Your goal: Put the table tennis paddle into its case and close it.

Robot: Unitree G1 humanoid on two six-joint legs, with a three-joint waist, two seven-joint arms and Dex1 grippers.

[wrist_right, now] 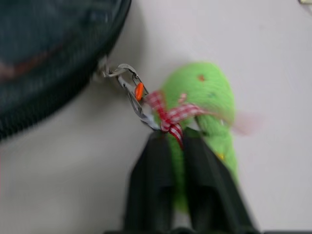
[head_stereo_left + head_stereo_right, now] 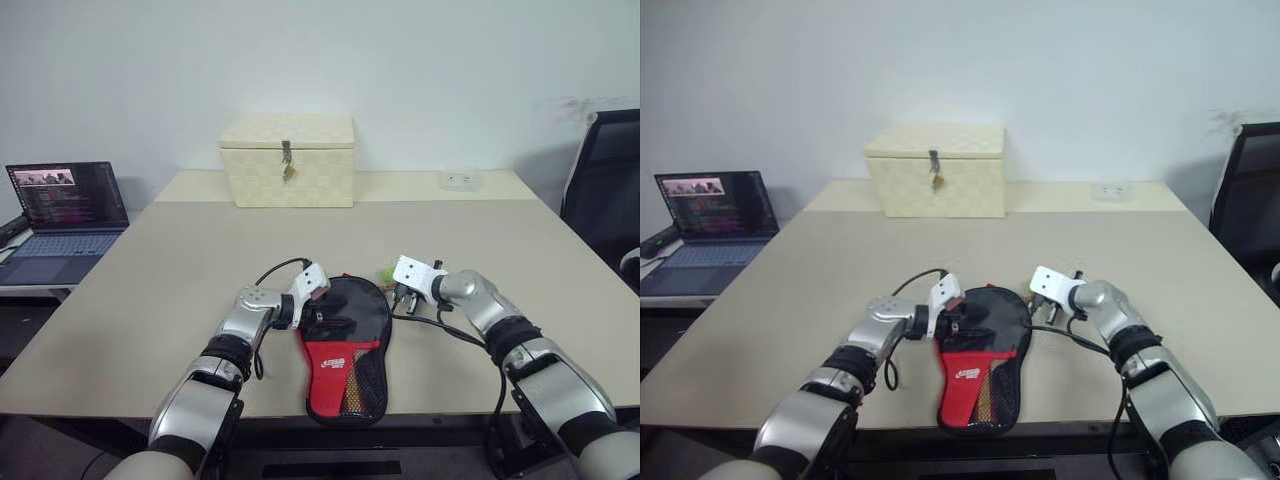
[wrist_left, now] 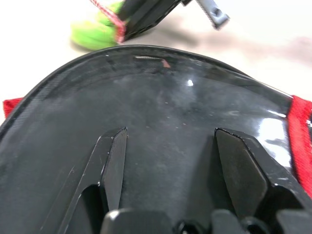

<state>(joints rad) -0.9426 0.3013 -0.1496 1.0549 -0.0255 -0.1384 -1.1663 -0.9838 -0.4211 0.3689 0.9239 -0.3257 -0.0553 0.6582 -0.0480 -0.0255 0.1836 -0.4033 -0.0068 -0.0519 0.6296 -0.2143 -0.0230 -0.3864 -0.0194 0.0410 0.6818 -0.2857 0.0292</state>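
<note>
1. Left eye view shows the case [image 2: 345,345] lying flat on the desk [image 2: 150,290], its rounded black end between the two hands and its red panel pointing toward the near desk edge.
2. The left hand [image 2: 308,312] sits at the case's left rim, and in the left wrist view its two fingers [image 3: 109,165] stand apart over the glossy black top of the case, not clamped on it.
3. The right hand [image 2: 403,296] lies just past the case's right rim, and in the right wrist view its fingers [image 1: 153,185] are pressed together on a red-and-white checked ribbon [image 1: 170,117].
4. That ribbon ties a small green plush charm [image 1: 200,97] to a metal clip [image 1: 129,90], which hangs from the edge of the case directly ahead of the right hand.
5. Whether the paddle is inside the case cannot be told; the case's top looks closed over.
6. Well beyond both hands, at the far side of the desk, stands a cream woven box [image 2: 288,158] with a latch.
7. Off to the left of the left hand, an open laptop [image 2: 62,215] sits on a lower surface beside the desk.
</note>
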